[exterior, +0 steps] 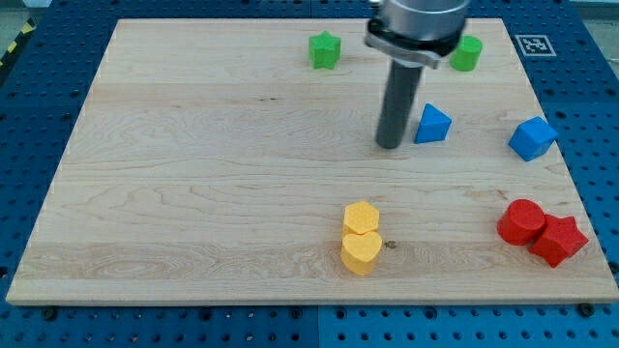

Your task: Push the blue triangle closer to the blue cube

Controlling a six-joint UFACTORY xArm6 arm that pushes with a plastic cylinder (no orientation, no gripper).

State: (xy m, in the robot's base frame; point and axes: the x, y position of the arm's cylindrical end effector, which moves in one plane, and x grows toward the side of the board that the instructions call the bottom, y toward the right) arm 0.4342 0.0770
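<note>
Blue triangle (432, 125) seen near board's top right, blue cube (532, 138) well apart on triangle's right. My tip (390, 145) parked just left of triangle; contact cannot be told. No hand fitted, only bare rod. Risk judged: off-centre push, triangle spun aside, cube missed.

- A straight, dark grey rod (394, 106) with a smooth cylindrical surface and a faint vertical sheen along its length.
- My tip (390, 146) is the rod's blunt, flat-cut lower end, as dark as the rod.
- At 12 o'clock from the rod sits a wider round collar (414, 37), pale silver-grey with a dark band, cut off by the frame edge.
</note>
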